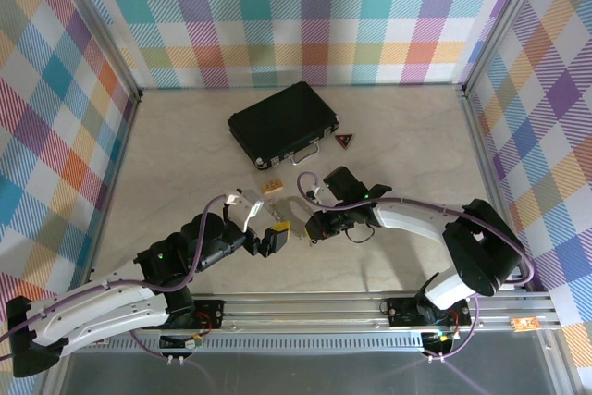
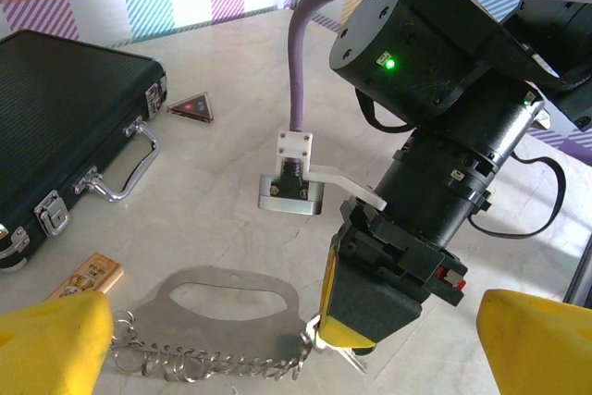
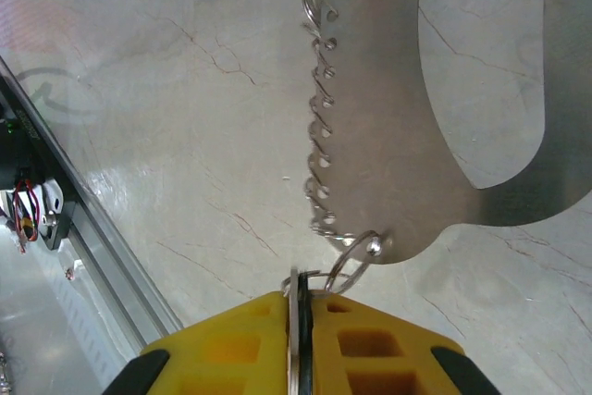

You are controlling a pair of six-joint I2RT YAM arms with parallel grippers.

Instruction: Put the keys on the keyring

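Observation:
A flat silver plate point(image 3: 388, 108) with a handle-shaped cutout lies on the table, a fringe of small wire rings point(image 3: 322, 117) along one edge. At its corner a small silvery keyring point(image 3: 351, 265) hangs from a stud. My right gripper point(image 3: 301, 307) is shut on a thin silver key point(image 3: 294, 321) that meets this ring. In the left wrist view the right gripper point(image 2: 347, 344) stands over the plate point(image 2: 222, 307), and the key's tip point(image 2: 355, 362) pokes out below it. My left gripper point(image 2: 296, 349) is wide open, its yellow fingers point(image 2: 55, 344) high above the table, holding nothing. From above, both grippers point(image 1: 277, 236) point(image 1: 313, 226) meet mid-table.
A black case point(image 1: 282, 122) lies shut at the back, a red triangle point(image 1: 345, 141) to its right. A small tan block point(image 1: 272, 188) sits just behind the grippers. A metal rail point(image 1: 370, 307) runs along the near edge. Checkered walls enclose three sides.

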